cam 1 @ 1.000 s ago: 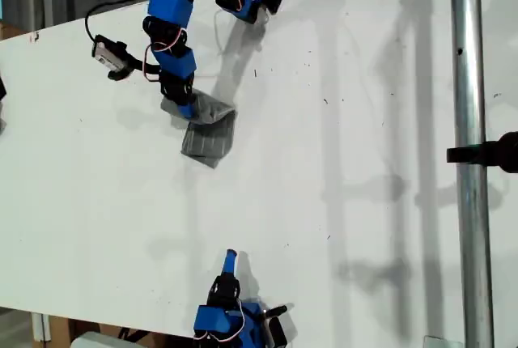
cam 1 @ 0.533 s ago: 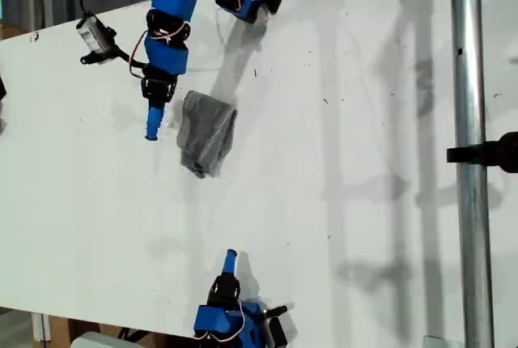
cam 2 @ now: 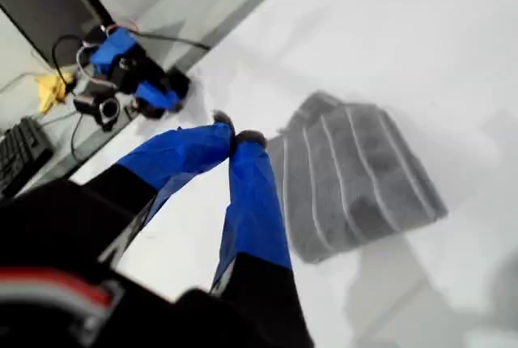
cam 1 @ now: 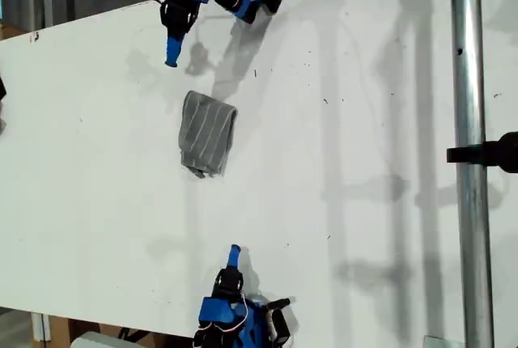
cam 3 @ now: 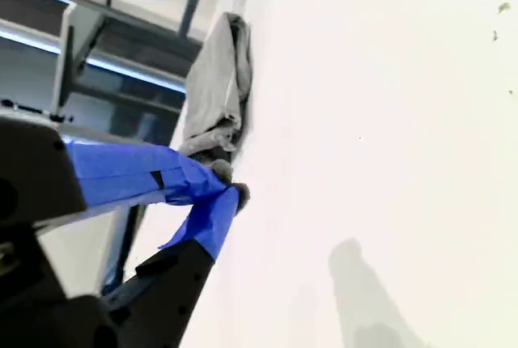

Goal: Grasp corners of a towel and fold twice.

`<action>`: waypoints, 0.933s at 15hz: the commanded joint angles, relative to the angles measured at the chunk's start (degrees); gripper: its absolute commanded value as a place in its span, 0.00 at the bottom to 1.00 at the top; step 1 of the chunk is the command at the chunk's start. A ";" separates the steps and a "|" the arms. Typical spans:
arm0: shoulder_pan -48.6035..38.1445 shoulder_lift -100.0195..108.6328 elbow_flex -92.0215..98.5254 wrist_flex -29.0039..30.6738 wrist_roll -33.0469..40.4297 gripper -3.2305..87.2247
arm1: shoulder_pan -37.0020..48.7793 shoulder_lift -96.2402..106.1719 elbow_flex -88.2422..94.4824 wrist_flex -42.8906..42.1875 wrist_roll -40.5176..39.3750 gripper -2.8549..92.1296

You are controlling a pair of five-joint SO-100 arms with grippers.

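Observation:
The towel point(cam 1: 208, 133) lies folded into a small grey striped rectangle on the white table point(cam 1: 364, 162), left of centre in the exterior view. It also shows in the first wrist view as the towel point(cam 2: 356, 178) and, far off, in the second wrist view as the towel point(cam 3: 214, 89). My first gripper point(cam 1: 171, 58) hangs shut and empty near the exterior view's top edge, well apart from the cloth; its fingertips point(cam 2: 222, 125) meet. At the exterior view's bottom edge my second gripper point(cam 1: 234, 251) is shut, holds nothing and points at the towel from a distance.
A metal pole point(cam 1: 468, 202) with a black clamp point(cam 1: 495, 152) runs down the exterior view's right side. In the first wrist view, a keyboard point(cam 2: 20, 150) and cables lie beyond the table edge behind the second arm point(cam 2: 129, 73).
My first gripper has let go of the towel and drawn back up toward the exterior view's top. The towel now lies flat and folded. The second arm has barely shifted.

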 commanded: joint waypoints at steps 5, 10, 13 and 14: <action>-3.52 -0.18 2.20 11.78 -39.46 0.01 | -1.58 1.32 15.56 13.01 13.10 0.03; -5.27 0.26 2.29 11.34 -0.26 0.01 | -1.67 1.14 15.38 24.79 16.44 0.06; -5.27 0.26 2.29 11.34 -0.26 0.01 | -2.37 1.14 15.38 24.79 16.44 0.06; -5.27 0.26 2.29 11.34 -0.26 0.01 | -2.46 1.14 15.38 24.79 16.44 0.06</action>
